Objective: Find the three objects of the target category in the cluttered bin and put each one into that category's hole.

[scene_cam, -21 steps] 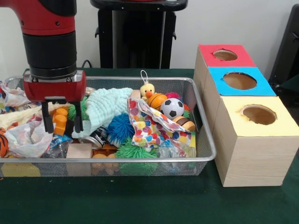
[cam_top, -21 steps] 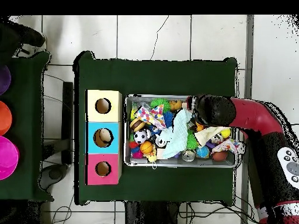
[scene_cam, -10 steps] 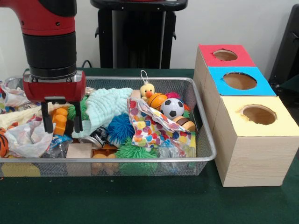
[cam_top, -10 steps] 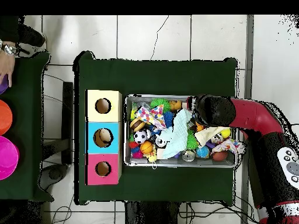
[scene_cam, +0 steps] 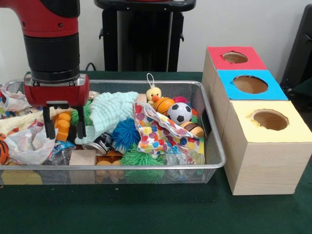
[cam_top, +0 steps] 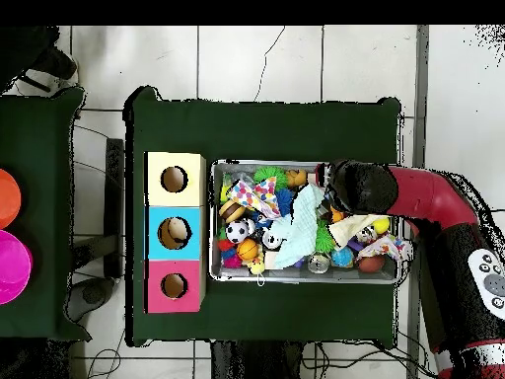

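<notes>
A: Balls are seen in the mesh bin point(scene_cam: 214, 146): a soccer ball point(scene_cam: 180, 112) beside a small basketball point(scene_cam: 164, 105).

B: The fingers point(scene_cam: 50, 127) are spread, holding nothing, over orange pieces point(scene_cam: 62, 126). Green cloth covers the table point(scene_cam: 161, 209).

A: Tiled floor point(cam_top: 256, 61) is shown only overhead.

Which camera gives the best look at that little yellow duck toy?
The front view. The yellow duck stands clear at the bin's far side, loop and orange beak showing. The overhead view shows only a small yellowish blob by the bin's rim.
</notes>
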Robot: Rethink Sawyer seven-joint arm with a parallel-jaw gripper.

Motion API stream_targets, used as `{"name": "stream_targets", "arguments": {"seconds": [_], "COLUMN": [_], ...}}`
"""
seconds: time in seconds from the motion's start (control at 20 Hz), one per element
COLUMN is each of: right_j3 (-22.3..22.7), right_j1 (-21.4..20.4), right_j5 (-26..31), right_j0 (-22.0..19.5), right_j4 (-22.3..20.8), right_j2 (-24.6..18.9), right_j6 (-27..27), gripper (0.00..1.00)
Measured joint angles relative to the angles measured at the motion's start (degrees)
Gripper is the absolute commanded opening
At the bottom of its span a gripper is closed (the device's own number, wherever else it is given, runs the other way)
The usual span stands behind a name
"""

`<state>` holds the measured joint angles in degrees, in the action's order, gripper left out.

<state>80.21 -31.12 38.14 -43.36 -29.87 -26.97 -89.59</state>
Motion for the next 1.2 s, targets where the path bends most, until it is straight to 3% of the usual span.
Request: {"name": "stream_targets", "arguments": {"seconds": [1.2], "right_j3": [0.0], "right_j1": [1.8], "right_j5": [-1.3], "right_j0": [0.1], "right_j4": [-0.7], "right_j2": [0.0], "right_j6": [0.0], "gripper": [1.00]}}
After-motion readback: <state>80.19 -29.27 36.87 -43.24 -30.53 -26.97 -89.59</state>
